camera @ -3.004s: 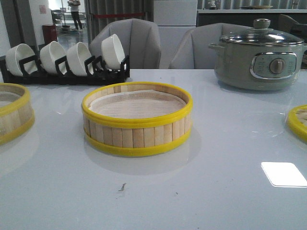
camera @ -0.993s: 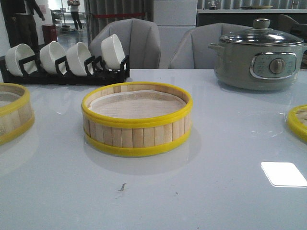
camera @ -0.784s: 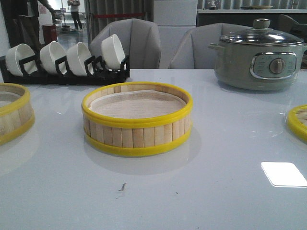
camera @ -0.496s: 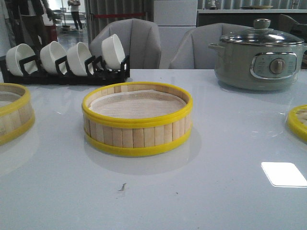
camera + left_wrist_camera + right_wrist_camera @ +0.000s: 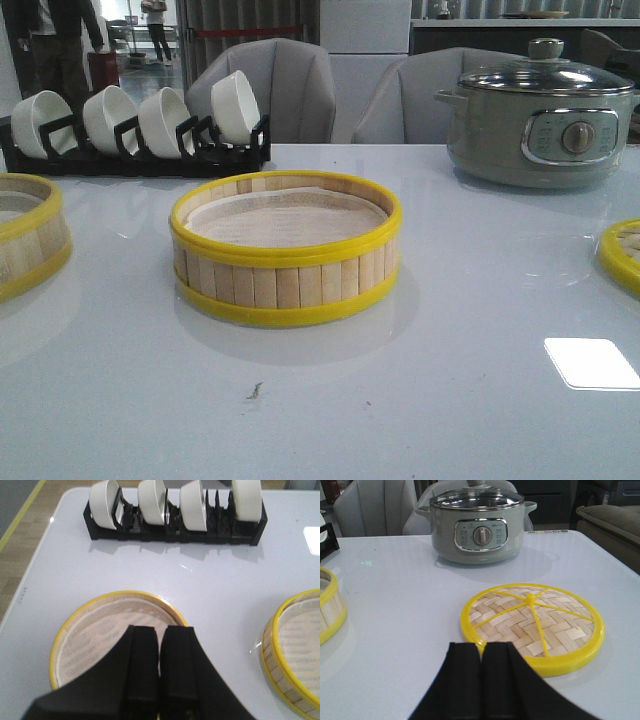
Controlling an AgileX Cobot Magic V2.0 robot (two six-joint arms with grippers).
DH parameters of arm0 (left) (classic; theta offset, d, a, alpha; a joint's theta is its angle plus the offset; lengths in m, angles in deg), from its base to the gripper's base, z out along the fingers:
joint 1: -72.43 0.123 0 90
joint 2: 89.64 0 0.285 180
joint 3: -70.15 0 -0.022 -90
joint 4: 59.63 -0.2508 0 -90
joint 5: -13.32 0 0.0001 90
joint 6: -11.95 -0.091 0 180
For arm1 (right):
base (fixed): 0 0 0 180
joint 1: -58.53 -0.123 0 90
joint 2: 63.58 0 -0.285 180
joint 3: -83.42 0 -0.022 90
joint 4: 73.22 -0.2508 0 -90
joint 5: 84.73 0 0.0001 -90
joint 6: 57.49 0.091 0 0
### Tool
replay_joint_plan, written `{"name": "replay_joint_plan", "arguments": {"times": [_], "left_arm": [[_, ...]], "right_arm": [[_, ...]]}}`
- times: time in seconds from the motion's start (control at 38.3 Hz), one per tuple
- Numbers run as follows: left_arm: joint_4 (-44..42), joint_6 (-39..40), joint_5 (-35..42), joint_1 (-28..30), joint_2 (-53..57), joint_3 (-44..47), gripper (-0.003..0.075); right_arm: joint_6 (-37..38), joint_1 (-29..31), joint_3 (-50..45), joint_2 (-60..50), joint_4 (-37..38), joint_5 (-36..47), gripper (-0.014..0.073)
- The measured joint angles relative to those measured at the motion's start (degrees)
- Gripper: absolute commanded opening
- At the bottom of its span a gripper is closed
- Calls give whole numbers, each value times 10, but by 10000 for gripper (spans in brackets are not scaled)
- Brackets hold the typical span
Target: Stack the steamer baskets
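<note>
Nothing is stacked yet. One steamer basket (image 5: 286, 248) sits mid-bench, a second steamer basket (image 5: 116, 637) lies near the bench's left edge, and the woven lid (image 5: 532, 626) rests flat toward the right edge, in front of the electric pot (image 5: 476, 528). The left claw (image 5: 160, 672) hangs with its jaws pressed together and empty, directly over the left basket, so this arm is the nearer one for that tier; the middle basket lies to its right. The right claw (image 5: 481, 680) is likewise closed on nothing, with the lid just ahead of it. The bowl rack (image 5: 175, 517) stands along the far edge
</note>
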Motion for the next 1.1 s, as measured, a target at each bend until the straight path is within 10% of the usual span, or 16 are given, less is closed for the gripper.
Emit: {"name": "replay_joint_plan", "arguments": {"times": [1.1], "left_arm": [[3,-4,-16,0,-17,0,85]], "right_arm": [[0,0,0,0,0,0,56]]}}
